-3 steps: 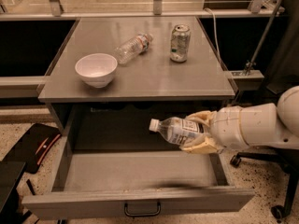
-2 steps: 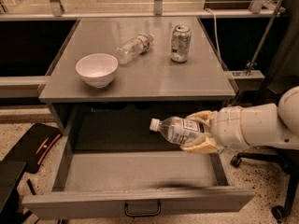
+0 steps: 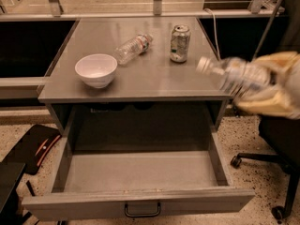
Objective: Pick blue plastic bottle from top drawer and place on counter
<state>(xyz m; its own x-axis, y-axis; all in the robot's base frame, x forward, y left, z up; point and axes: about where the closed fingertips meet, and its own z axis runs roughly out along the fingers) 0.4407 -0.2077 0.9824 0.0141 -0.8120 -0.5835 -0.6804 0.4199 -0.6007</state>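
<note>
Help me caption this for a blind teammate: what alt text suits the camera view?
The gripper, at the right edge of the counter, holds the blue plastic bottle sideways, cap pointing left, higher than the open top drawer. On the counter stand a white bowl and a can, with a clear bottle lying between them.

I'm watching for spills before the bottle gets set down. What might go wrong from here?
The tool, right of the counter, grips the blue plastic bottle at its base end, cap leading toward the can; a sweep inward may knock the can over. Laid sideways near the front edge, the bottle may roll off into the open top drawer.
</note>
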